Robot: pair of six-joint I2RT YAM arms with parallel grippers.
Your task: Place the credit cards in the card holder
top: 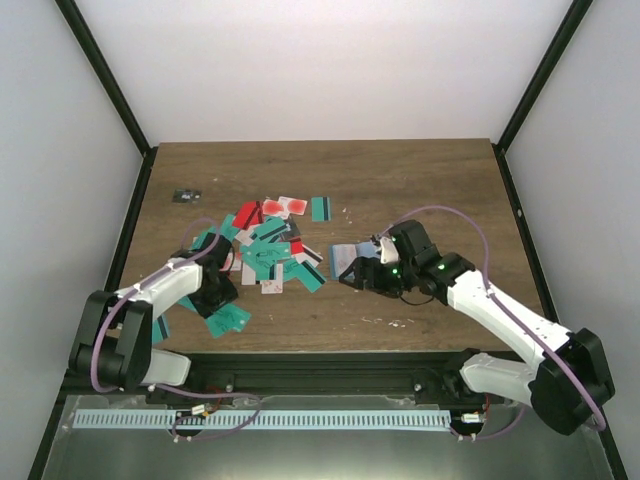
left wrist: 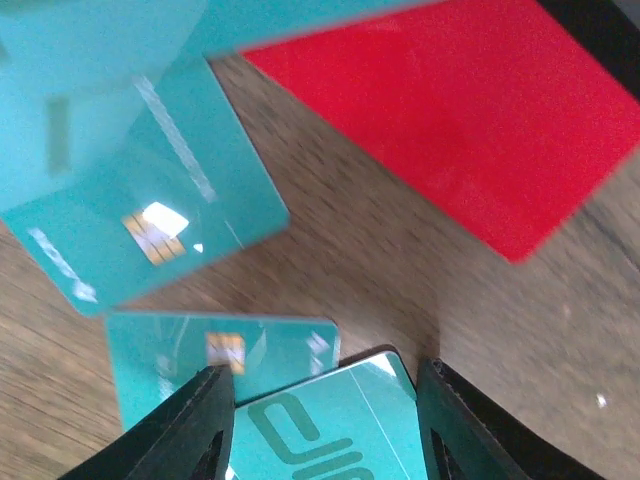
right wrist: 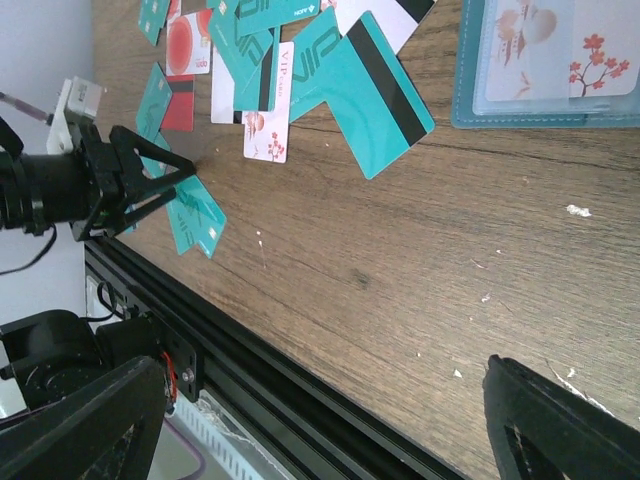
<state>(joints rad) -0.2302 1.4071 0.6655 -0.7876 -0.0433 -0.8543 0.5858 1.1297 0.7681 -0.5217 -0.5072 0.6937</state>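
The credit cards (top: 265,240) lie in a loose heap of teal, red and white-pink at the table's middle left. My left gripper (top: 215,295) is low at the heap's near edge. Its fingers (left wrist: 200,425) stand apart on either side of a teal card (left wrist: 330,425) with darker teal lettering. That card overlaps another teal card (left wrist: 170,345). Whether the pads press its edges does not show. The blue-teal card holder (top: 350,258) lies open beside my right gripper (top: 368,272), with blossom-printed cards in its pockets (right wrist: 540,60). My right gripper (right wrist: 325,430) is open and empty above bare wood.
A red card (left wrist: 470,110) and a chip-bearing teal card (left wrist: 150,200) lie just beyond the left fingers. A small dark object (top: 185,194) sits at the far left. The black front rail (right wrist: 300,390) runs along the near table edge. Enclosure walls close in both sides.
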